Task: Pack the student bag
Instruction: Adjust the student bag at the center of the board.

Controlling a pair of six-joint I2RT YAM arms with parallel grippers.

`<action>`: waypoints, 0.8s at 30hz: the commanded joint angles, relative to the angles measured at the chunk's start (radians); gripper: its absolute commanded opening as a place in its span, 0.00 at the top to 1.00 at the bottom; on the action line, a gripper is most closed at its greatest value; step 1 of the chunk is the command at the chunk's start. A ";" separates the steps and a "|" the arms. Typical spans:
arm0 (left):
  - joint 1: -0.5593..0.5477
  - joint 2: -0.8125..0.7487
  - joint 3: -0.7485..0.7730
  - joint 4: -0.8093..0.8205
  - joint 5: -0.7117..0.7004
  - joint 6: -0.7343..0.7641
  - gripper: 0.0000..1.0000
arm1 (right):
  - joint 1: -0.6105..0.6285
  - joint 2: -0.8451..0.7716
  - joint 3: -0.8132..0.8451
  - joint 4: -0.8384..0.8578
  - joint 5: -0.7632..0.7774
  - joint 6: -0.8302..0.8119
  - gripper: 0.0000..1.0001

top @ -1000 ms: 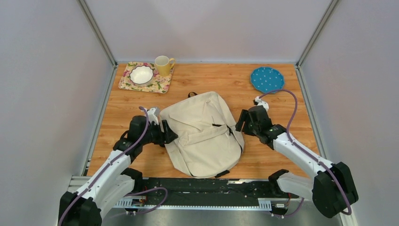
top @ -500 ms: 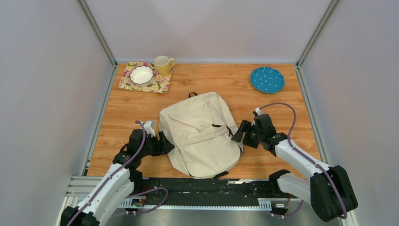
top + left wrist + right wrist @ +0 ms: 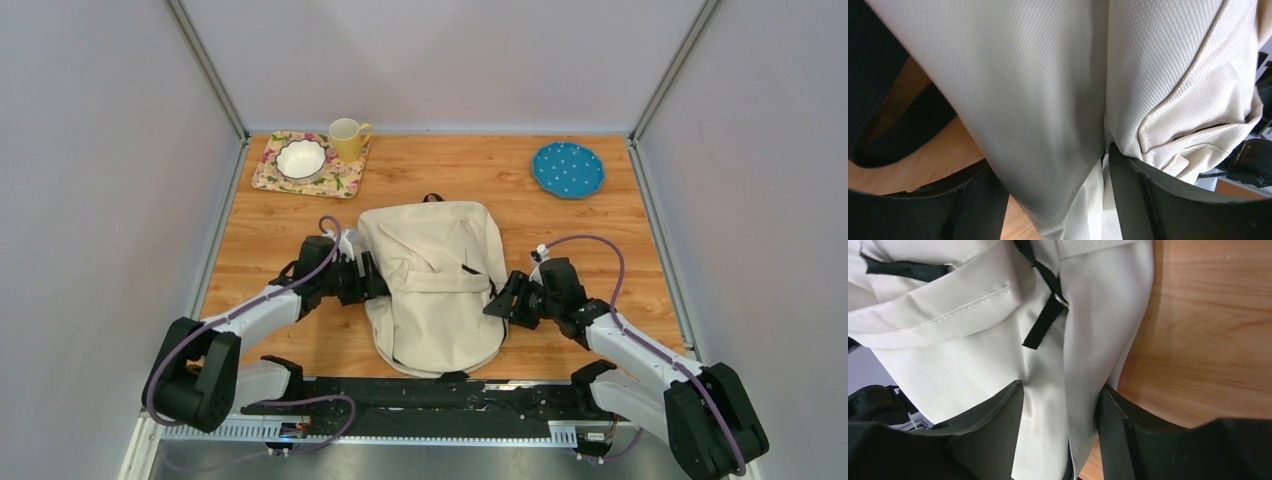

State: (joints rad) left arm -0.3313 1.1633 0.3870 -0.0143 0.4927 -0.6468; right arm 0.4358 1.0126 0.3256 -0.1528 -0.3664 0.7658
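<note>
The student bag (image 3: 435, 280) is a cream fabric backpack lying flat mid-table, its black top loop pointing away from me. My left gripper (image 3: 372, 280) presses against the bag's left edge. In the left wrist view its jaws stand wide, and a fold of the bag (image 3: 1038, 90) hangs between the fingers (image 3: 1148, 195) of the left gripper (image 3: 1048, 175). My right gripper (image 3: 500, 300) is at the bag's right edge, lower down. In the right wrist view, the bag's side seam (image 3: 973, 355) lies in the gap of the right gripper (image 3: 1060, 400), touching only the right finger.
At the back left, a floral tray (image 3: 275, 175) carries a white bowl (image 3: 300, 157) and a yellow mug (image 3: 347, 139). A blue dotted plate (image 3: 568, 169) sits at the back right. A black strap (image 3: 873, 75) sticks out at the bag's near edge.
The bag has turned from tilted to straight and shifted slightly right. The left gripper sank a little at the bag's left edge. The right gripper came down its right edge, jaws narrowing.
</note>
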 commanded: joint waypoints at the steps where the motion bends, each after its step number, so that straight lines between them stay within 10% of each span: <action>1: -0.029 0.108 0.186 0.152 0.095 0.030 0.23 | 0.021 -0.063 0.009 0.016 -0.043 0.062 0.46; 9: -0.029 0.204 0.420 -0.205 -0.098 0.225 0.23 | 0.021 -0.154 0.116 -0.175 0.153 0.061 0.39; 16: -0.018 -0.054 0.230 -0.279 -0.344 0.227 0.22 | 0.020 -0.192 0.230 -0.390 0.454 -0.028 0.33; 24: -0.017 -0.338 0.024 -0.270 -0.309 0.177 0.22 | 0.018 -0.194 0.136 -0.331 0.409 0.007 0.32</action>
State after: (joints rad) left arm -0.3508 0.9199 0.4717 -0.2859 0.1806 -0.4507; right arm 0.4534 0.8192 0.5041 -0.5133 0.0265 0.7700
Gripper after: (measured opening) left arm 0.781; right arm 0.677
